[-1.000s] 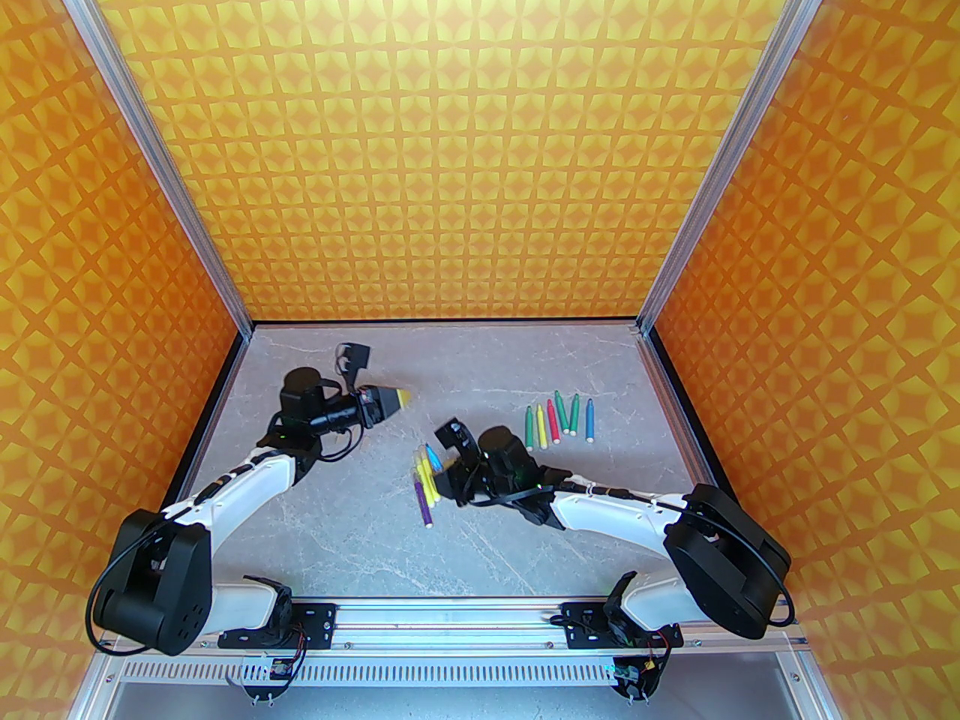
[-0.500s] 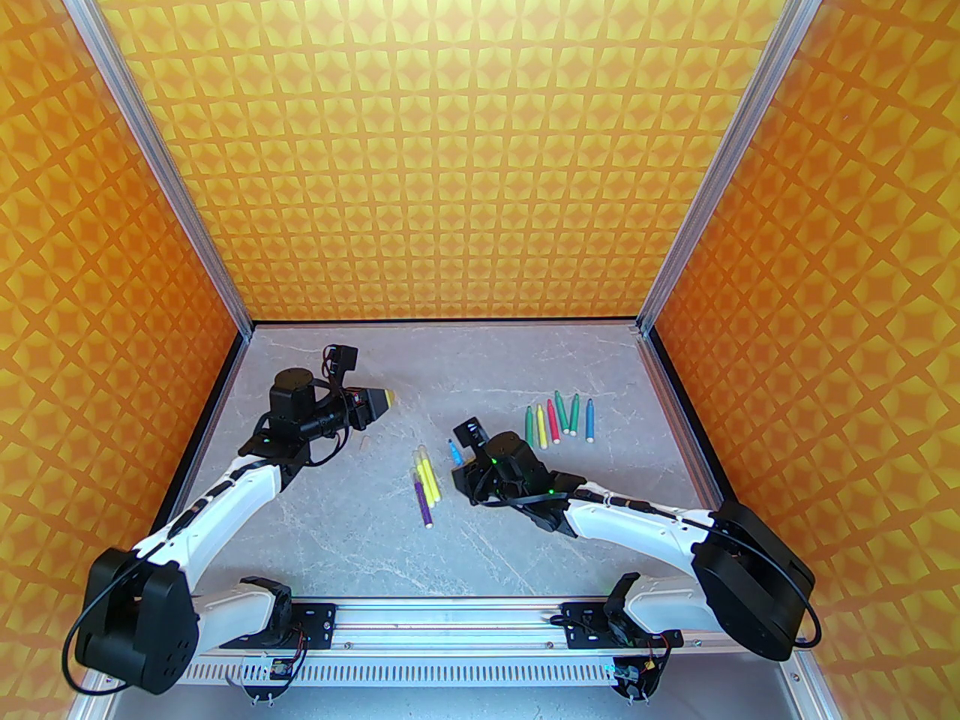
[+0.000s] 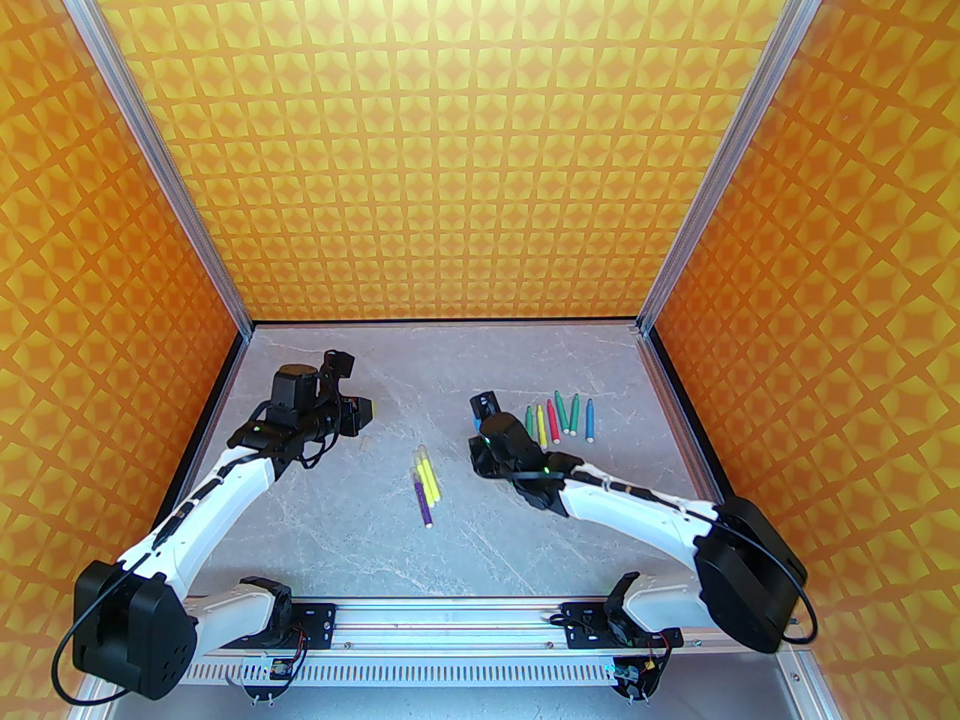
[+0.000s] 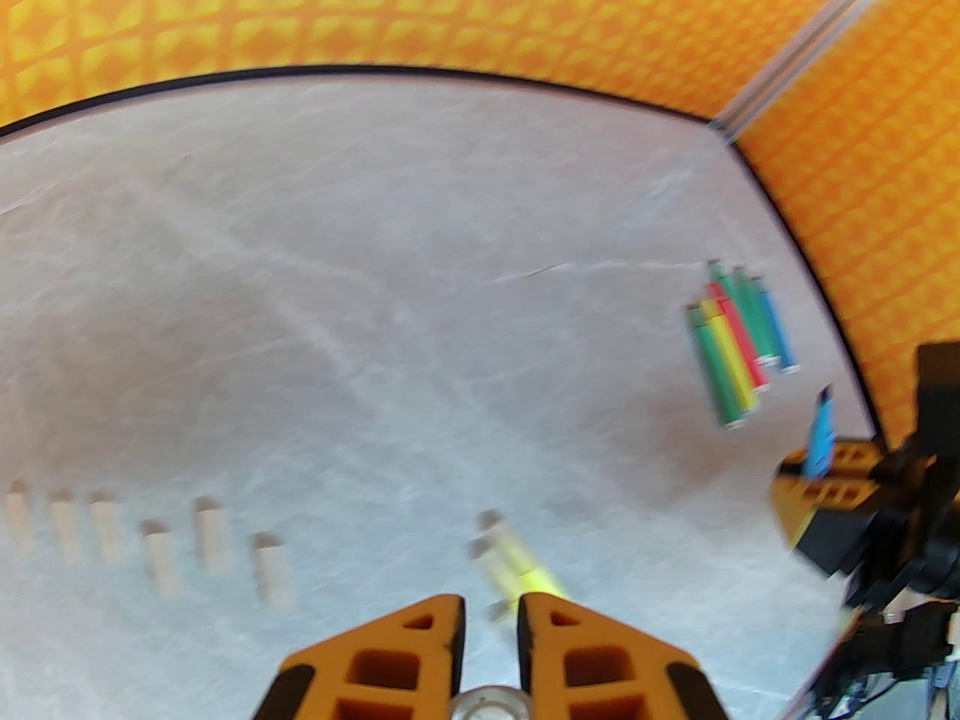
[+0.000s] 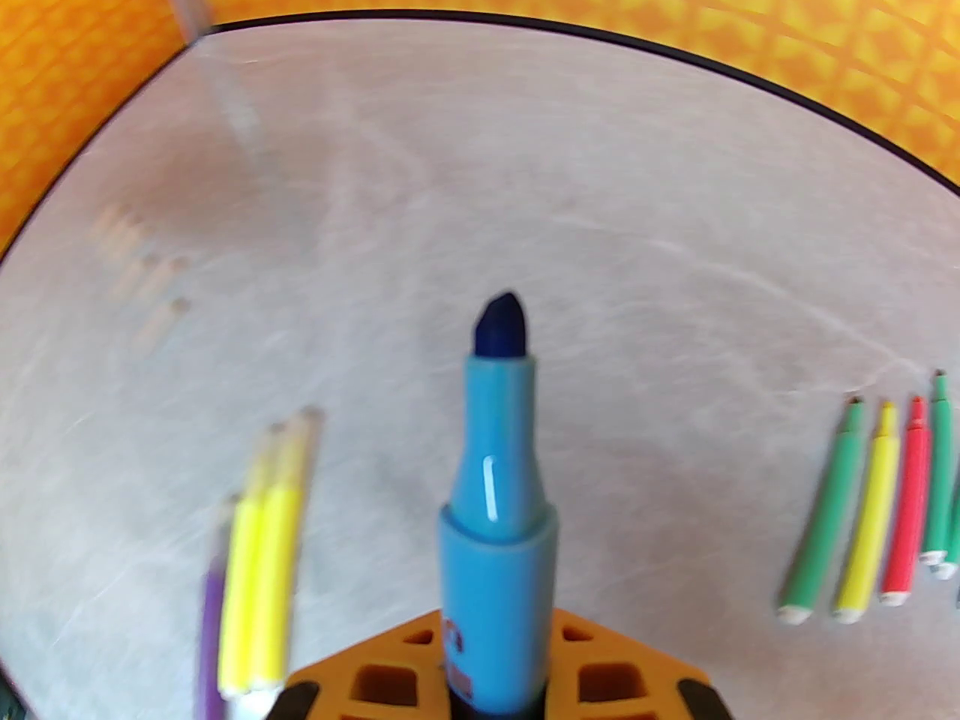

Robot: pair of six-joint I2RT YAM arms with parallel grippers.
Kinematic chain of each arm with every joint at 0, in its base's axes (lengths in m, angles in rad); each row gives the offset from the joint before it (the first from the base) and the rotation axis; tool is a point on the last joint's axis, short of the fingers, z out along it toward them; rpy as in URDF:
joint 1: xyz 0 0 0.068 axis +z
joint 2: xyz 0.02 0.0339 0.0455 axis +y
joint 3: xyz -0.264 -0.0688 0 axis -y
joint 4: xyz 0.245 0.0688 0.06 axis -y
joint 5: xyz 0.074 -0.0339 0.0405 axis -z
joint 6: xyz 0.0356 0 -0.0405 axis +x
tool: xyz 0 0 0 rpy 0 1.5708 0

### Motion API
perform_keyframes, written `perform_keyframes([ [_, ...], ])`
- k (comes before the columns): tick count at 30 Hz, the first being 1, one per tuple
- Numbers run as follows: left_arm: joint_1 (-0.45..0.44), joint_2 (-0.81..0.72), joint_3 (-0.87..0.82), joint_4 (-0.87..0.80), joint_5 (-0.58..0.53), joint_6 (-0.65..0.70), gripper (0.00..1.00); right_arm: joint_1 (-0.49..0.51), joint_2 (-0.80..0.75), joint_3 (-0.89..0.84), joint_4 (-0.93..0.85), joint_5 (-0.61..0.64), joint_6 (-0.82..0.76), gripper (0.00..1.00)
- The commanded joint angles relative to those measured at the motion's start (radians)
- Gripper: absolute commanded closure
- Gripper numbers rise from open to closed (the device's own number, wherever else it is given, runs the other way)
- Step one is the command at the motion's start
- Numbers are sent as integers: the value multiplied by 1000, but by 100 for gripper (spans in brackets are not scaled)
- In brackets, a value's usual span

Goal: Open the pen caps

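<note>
My right end effector [image 5: 496,627] pinching an uncapped blue pen [image 5: 495,477], tip out, my left end effector [image 4: 489,616] holding a cap above the worktop [image 4: 375,252], loose caps [image 4: 212,533] lined up nearby

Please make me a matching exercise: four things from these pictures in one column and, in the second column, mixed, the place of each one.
Things
1 blue pen
2 purple pen
3 loose caps
4 red pen

Places
a in the row of pens at the right
b held by the right tool, tip bare
c in a row at the left
d in the middle, beside yellow pens

Pairs: 1-b, 2-d, 3-c, 4-a
</note>
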Motion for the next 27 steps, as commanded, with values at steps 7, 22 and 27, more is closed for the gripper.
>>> perform_keyframes([
  [7,-11,149,93,-182,-181,53,100,-85,124,131,-128,78,8,100],
  [22,-60,430,197,-167,-207,41,100,-200,264,181,-133,58,17,100],
  [27,-66,473,200,-167,-208,39,100,-210,323,212,-136,58,21,100],
])
